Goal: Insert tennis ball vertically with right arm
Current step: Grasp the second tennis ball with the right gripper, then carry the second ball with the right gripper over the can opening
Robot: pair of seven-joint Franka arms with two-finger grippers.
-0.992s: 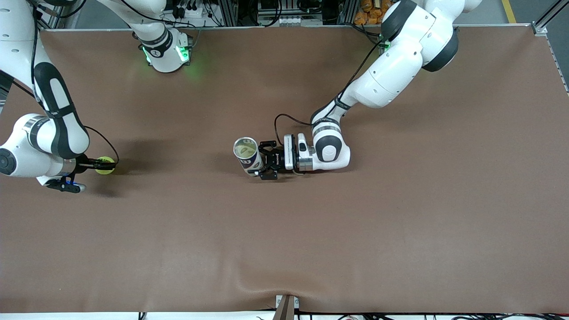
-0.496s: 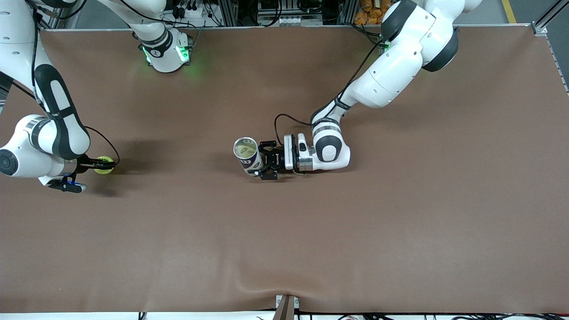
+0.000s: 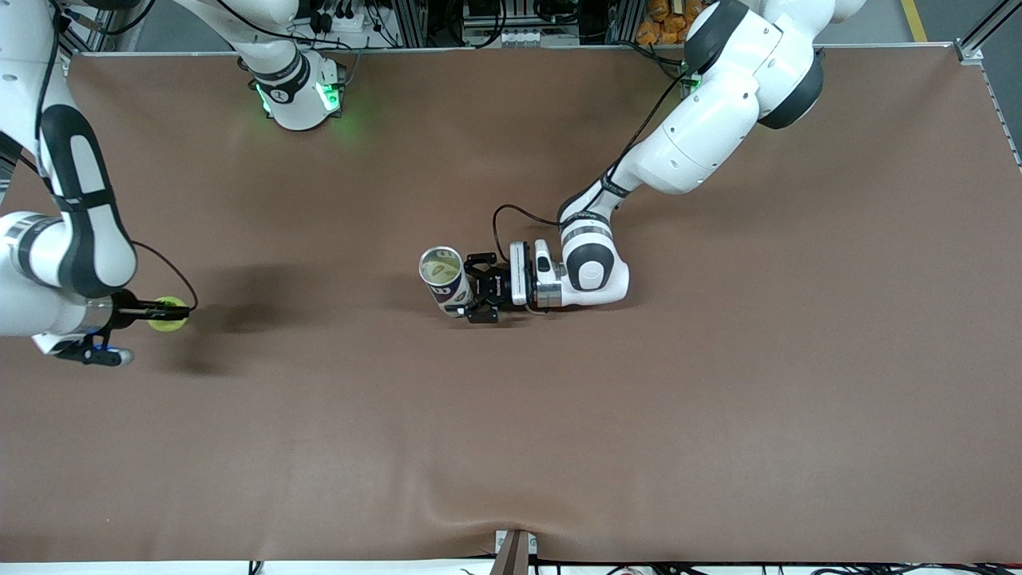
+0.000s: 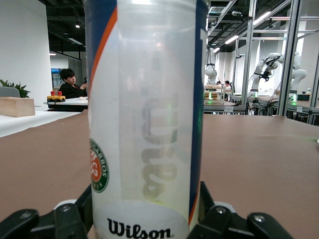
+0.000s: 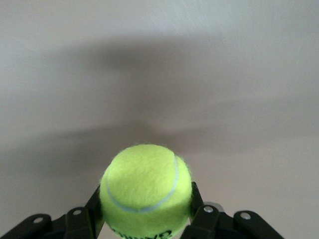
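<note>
The light, springy, felt-covered tennis ball [image 3: 168,313] is held across its middle by the right gripper [image 3: 164,313] over the desk's [image 3: 718,399] right-arm end, while the upright Wilson ball can [image 3: 444,279] is clamped low by the left gripper [image 3: 477,292].

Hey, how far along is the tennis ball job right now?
Done: the right gripper is shut on the tennis ball, toward the right arm's end of the table. In hand: the left gripper steadies the upright ball can, its mouth open. Left: carrying the ball over the can and dropping it in.
</note>
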